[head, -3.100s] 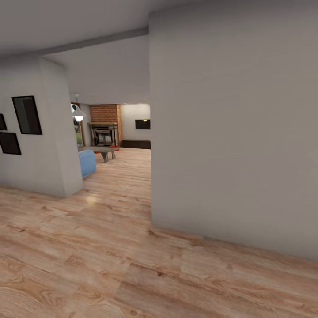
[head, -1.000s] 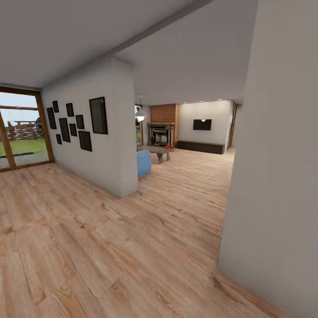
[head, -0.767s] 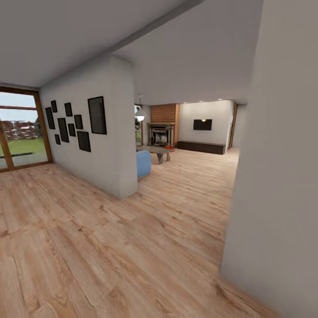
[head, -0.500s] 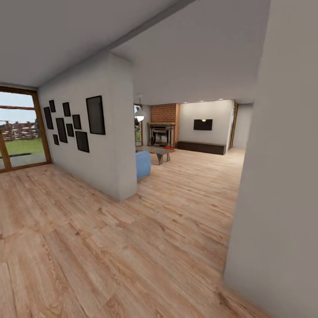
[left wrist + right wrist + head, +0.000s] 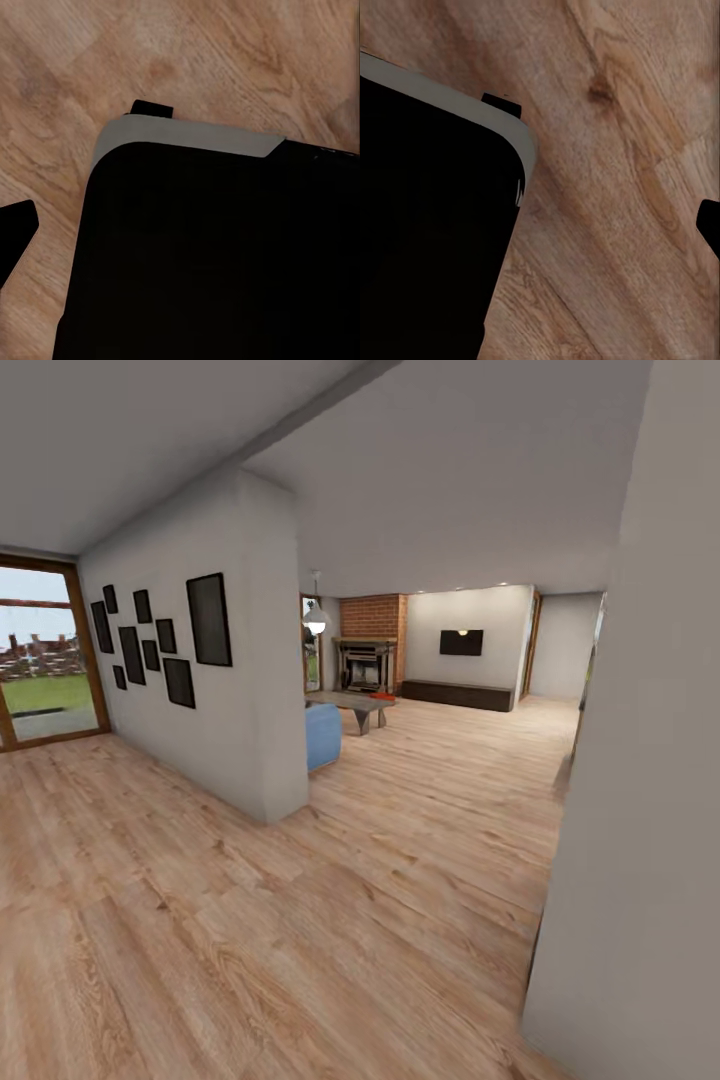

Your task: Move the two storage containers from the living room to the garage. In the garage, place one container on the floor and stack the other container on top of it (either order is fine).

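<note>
Light wood plank floor [image 5: 300, 920], pale grey walls [image 5: 240, 690], red brick fireplace [image 5: 370, 622], blue sofa [image 5: 322, 735]

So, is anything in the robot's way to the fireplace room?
Nothing visible lies on the plank floor ahead. The partition wall and blue sofa flank the left, a grey wall the right; the coffee table stands before the fireplace.
</note>
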